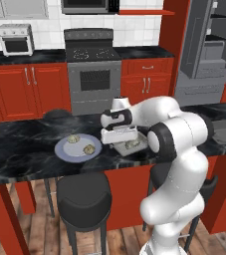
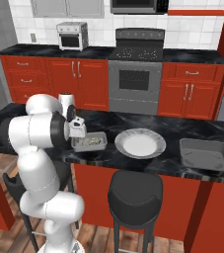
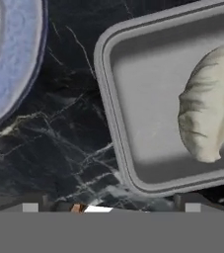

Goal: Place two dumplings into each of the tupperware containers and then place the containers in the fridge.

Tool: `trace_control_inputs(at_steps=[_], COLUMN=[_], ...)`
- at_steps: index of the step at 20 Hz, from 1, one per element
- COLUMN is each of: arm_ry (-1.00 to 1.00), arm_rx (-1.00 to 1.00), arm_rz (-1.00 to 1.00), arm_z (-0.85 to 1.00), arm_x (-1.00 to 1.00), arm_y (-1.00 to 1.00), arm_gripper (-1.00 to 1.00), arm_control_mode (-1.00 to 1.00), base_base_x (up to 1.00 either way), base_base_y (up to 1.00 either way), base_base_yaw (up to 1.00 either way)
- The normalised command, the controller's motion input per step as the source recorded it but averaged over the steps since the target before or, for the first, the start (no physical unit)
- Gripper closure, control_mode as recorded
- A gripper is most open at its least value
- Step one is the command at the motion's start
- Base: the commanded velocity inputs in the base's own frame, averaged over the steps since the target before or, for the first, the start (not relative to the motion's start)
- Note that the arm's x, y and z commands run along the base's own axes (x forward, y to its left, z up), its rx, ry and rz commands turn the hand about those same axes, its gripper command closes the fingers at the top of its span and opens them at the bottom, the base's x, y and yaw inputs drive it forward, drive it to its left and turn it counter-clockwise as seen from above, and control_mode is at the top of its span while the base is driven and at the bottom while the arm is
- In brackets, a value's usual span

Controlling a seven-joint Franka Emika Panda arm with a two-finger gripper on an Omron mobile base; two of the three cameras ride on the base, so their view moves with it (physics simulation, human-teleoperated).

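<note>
the hand [image 1: 118,135] hangs low over the black table [image 1: 20,149], fingers spread wide and empty, beside a grey container [image 3: 148,99] holding a dumpling [image 3: 207,104]. two more dumplings [image 1: 81,144] lie on the plate [image 1: 64,152]. a second container [image 2: 205,153] sits well apart.

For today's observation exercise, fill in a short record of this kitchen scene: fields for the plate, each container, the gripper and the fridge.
plate: two dumplings on it, seen in the left base view
near container: beside the plate, holds a dumpling
far container: on the counter, looks empty
gripper: above the near container, jaw state unclear
fridge: door open
</note>
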Motion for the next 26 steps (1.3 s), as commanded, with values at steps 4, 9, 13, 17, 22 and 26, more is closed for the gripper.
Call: trace_control_inputs(at_steps=[4,9,13,17,22,26], arm_ry=[-0.02,-0.07,-0.06,-0.01,0.00,0.01], arm_rx=[0.00,0.00,0.00,0.00,0.00,0.00], arm_rz=[0.28,0.23,0.14,0.03,0.00,0.00], arm_z=[-0.29,-0.33,-0.41,-0.26,-0.18,-0.10], arm_x=[0.42,0.19,0.03,0.00,0.00,0.00], arm_y=[0.14,0.01,0.00,0.01,0.00,0.02], arm_gripper=[-1.00,-1.00,-1.00,-1.00,-1.00,1.00], arm_control_mode=[-1.00,-1.00,-1.00,-1.00,-1.00,-1.00], base_base_x=[0.00,0.00,0.00,0.00,0.00,0.00], base_base_y=[0.00,0.00,0.00,0.00,0.00,0.00], base_base_yaw=[0.00,0.00,0.00,0.00,0.00,0.00])
